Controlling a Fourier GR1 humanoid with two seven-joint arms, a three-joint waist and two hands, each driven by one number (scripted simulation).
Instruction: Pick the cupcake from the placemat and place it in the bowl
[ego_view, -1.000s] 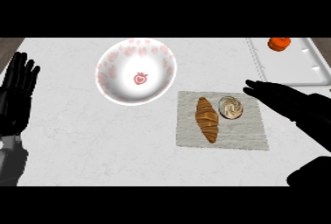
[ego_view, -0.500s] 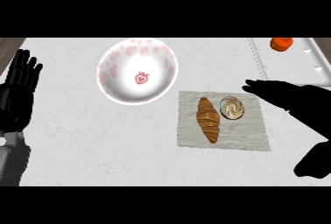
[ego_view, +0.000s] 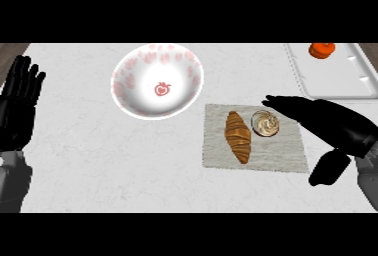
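Now the fingers (ego_view: 284, 103) of the right hand (ego_view: 332, 122) are stretched out nearly straight and hold nothing, their tips just beside the upper right edge of the cupcake (ego_view: 266, 123), with the thumb (ego_view: 329, 167) hanging down apart over the counter (ego_view: 111, 160) beyond the placemat's lower right corner. That cupcake, with its swirled pale frosting, sits on the right part of the grey placemat (ego_view: 280, 157), close beside a croissant (ego_view: 238, 136) that lies lengthwise on the same mat. Up and to the left of the mat stands the white bowl (ego_view: 157, 80), patterned with red strawberries. At the far left edge the left hand (ego_view: 20, 107) rests open, fingers up. In the upper right corner a white tray (ego_view: 336, 80) holds an orange object (ego_view: 322, 49)
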